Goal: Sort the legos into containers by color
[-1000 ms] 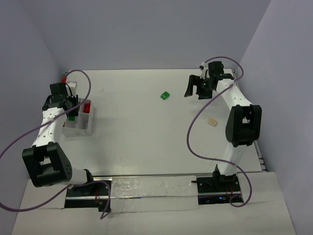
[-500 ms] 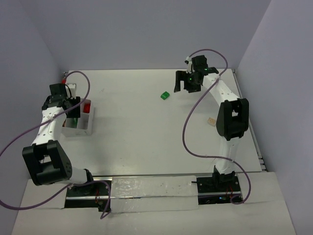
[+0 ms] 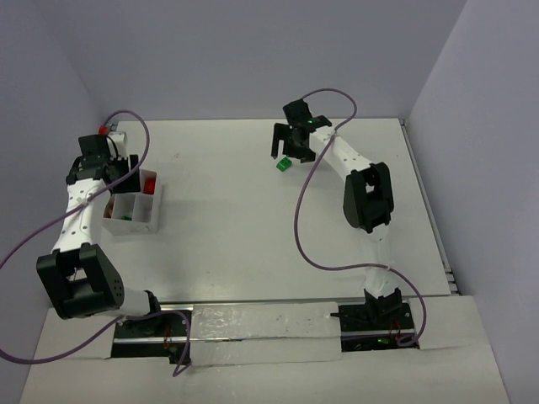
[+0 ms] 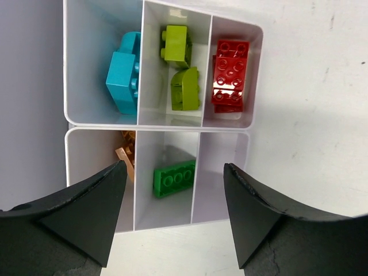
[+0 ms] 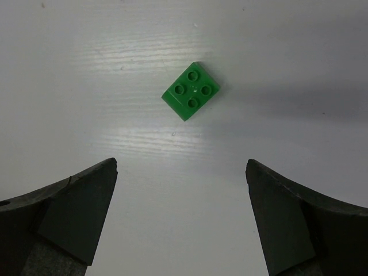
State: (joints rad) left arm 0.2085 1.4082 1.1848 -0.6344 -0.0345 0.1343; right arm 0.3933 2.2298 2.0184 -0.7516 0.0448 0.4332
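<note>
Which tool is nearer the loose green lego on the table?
Right. The right tool hangs open just over the green lego; the left tool is far off, open above the compartment box.

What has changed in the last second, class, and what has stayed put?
The right gripper swung left along the far side and now hangs open over the loose green brick. The left gripper, also open, stayed nearly in place over the box. It released a green brick into the box. The loose green brick and the box stayed where they were.
</note>
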